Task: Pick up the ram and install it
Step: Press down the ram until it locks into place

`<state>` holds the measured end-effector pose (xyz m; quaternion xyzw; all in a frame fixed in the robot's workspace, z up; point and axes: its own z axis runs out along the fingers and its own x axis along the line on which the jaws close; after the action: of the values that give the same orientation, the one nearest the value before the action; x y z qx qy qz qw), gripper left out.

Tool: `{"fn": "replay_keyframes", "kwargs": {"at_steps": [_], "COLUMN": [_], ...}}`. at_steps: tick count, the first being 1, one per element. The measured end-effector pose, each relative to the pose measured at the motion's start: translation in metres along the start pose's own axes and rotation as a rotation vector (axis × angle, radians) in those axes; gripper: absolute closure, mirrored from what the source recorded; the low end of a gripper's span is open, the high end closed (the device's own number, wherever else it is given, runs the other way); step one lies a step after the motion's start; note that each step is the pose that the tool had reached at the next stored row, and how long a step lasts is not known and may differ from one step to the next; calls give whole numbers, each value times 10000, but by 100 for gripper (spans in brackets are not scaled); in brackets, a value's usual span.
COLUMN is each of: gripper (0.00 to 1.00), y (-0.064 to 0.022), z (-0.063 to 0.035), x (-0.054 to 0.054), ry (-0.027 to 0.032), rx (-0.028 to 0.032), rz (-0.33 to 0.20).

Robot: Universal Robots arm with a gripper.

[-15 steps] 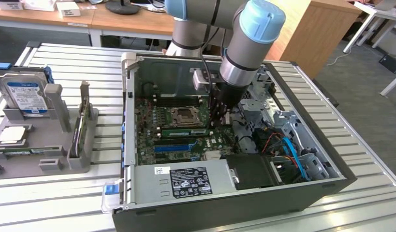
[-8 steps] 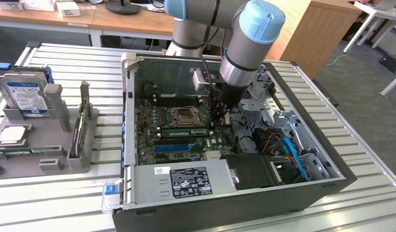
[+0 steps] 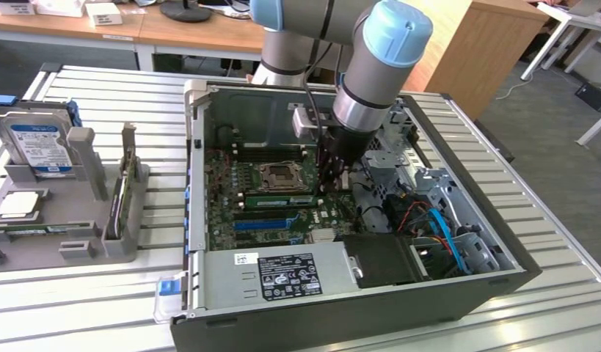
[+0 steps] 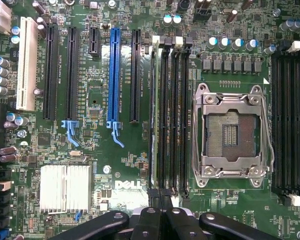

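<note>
Ram [image 4: 154, 115] seated beside blue slot [image 4: 113, 75] and CPU socket [image 4: 232, 135]; jaws pressed together.

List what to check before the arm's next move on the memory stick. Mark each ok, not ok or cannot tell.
1. Gripper shut: ok.
2. Gripper over the end of the memory slots: ok.
3. Memory stick standing in the slot farthest from the processor socket: ok.
4. Stick pressed fully home, end clips latched: cannot tell.
5. Gripper touching the stick: cannot tell.
6. Other three slots of that group empty: ok.
</note>
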<state>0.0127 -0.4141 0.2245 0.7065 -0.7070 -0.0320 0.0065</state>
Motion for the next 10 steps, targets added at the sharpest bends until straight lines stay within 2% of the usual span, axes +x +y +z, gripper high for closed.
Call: {"fn": "replay_keyframes", "kwargs": {"at_steps": [10], "gripper": [89], "y": [0], "z": [8], "x": [0], "ry": [1], "rx": [-1], "rz": [0]}}
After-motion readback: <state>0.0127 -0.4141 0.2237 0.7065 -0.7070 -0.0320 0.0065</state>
